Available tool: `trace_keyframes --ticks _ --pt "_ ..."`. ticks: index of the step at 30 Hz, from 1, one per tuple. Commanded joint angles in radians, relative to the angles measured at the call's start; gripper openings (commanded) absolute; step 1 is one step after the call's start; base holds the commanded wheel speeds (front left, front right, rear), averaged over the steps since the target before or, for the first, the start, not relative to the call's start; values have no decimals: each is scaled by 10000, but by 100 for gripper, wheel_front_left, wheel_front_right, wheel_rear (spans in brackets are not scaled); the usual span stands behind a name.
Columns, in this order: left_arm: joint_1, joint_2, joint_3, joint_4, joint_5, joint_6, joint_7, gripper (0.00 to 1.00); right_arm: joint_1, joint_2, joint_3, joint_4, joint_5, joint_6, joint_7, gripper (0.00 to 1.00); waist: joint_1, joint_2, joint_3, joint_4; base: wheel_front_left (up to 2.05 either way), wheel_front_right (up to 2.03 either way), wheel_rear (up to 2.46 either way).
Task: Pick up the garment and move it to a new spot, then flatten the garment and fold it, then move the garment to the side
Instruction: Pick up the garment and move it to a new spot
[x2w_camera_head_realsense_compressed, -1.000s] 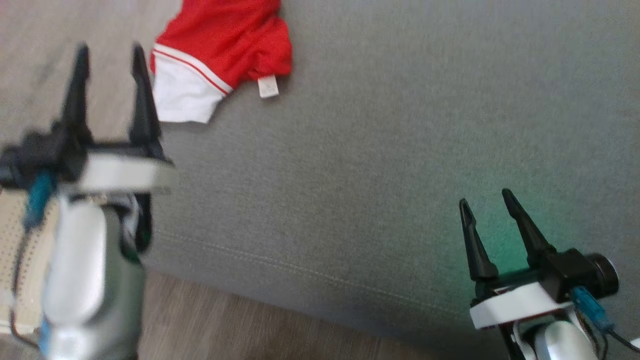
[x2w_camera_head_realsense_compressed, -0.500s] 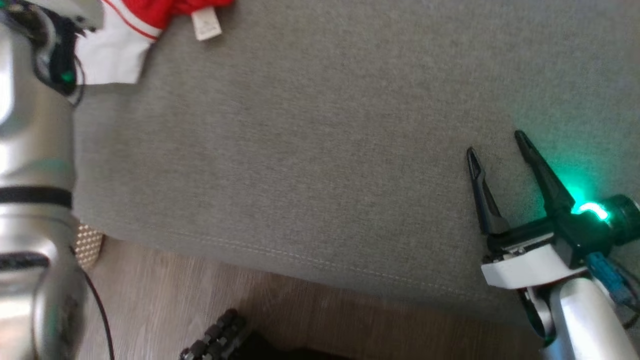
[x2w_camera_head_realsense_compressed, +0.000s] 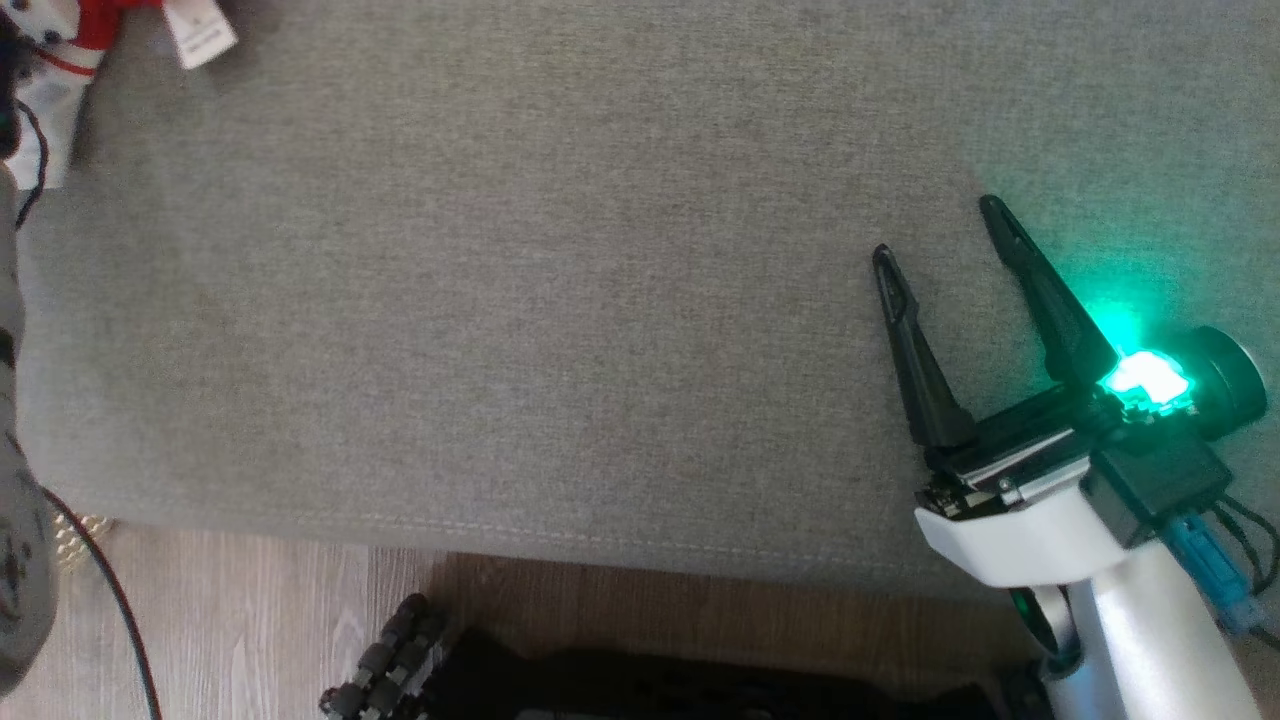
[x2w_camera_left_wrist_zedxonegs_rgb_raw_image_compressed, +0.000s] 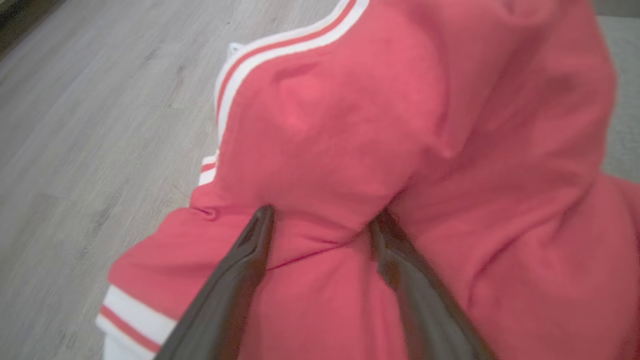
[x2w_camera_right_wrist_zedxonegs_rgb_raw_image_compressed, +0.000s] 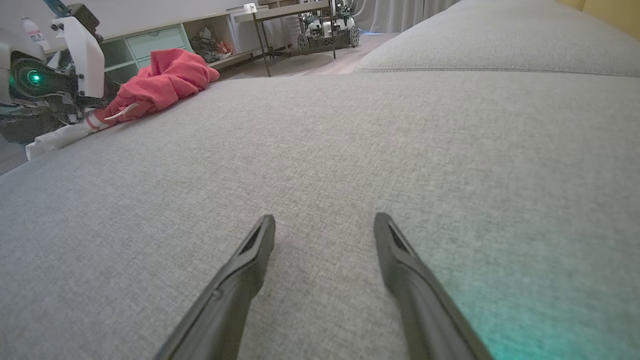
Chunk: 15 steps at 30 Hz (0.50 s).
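The garment (x2w_camera_left_wrist_zedxonegs_rgb_raw_image_compressed: 350, 125) is red cloth with white striped trim, lying crumpled at the sofa's left end. In the head view a red and white corner of the garment (x2w_camera_head_realsense_compressed: 55, 45) with a white label shows at the top left. My left gripper (x2w_camera_left_wrist_zedxonegs_rgb_raw_image_compressed: 322, 215) is open, both fingertips pressed against the red cloth with a bulge of fabric between them. In the right wrist view the garment (x2w_camera_right_wrist_zedxonegs_rgb_raw_image_compressed: 160, 82) is a heap far left, with my left arm's white wrist (x2w_camera_right_wrist_zedxonegs_rgb_raw_image_compressed: 82, 55) over it. My right gripper (x2w_camera_head_realsense_compressed: 938, 230) is open and holds nothing, low over bare cushion (x2w_camera_right_wrist_zedxonegs_rgb_raw_image_compressed: 325, 220).
The grey sofa cushion (x2w_camera_head_realsense_compressed: 550, 300) spreads wide, its front seam near the bottom. Wood floor (x2w_camera_head_realsense_compressed: 230, 620) lies below, with my dark base and wheels (x2w_camera_head_realsense_compressed: 380, 670). My left arm (x2w_camera_head_realsense_compressed: 15, 560) runs along the left edge. Shelves and a wheeled machine (x2w_camera_right_wrist_zedxonegs_rgb_raw_image_compressed: 327, 30) stand far behind.
The head camera has swung, so the garment and left arm slid to the picture's upper-left edge. The left gripper has left that view. The right gripper stays open, higher in the picture.
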Motion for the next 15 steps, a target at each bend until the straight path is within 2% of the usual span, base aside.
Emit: trace_keyframes --ticks 1,2,6,8,11,15 --pt "-49 555 38 14 -130 -44 240 38 42 -40 -197 492 -14 -21 131 100 0 0 142 -124 0 0 0" --pt "-43 513 25 59 -206 -52 260 0 43 -28 -215 478 -23 -21 131 100 0 0 158 -128 0 0 0" --pt "-29 531 -111 37 -301 -64 -160 0 28 21 -242 506 -37 -21 131 100 0 0 103 -118 0 0 0" --pt "-8 592 -194 -99 -349 -66 -811 0 -5 73 -217 546 -19 -21 131 100 0 0 -56 -109 0 0 0" --pt "83 679 -314 -355 -472 -68 -1525 0 -69 158 -154 620 65 -21 131 100 0 0 -468 -121 0 0 0" --pt "324 835 -482 -1130 -548 -69 -1842 0 -145 261 -53 750 212 -21 131 100 0 0 -1252 -224 0 0 0"
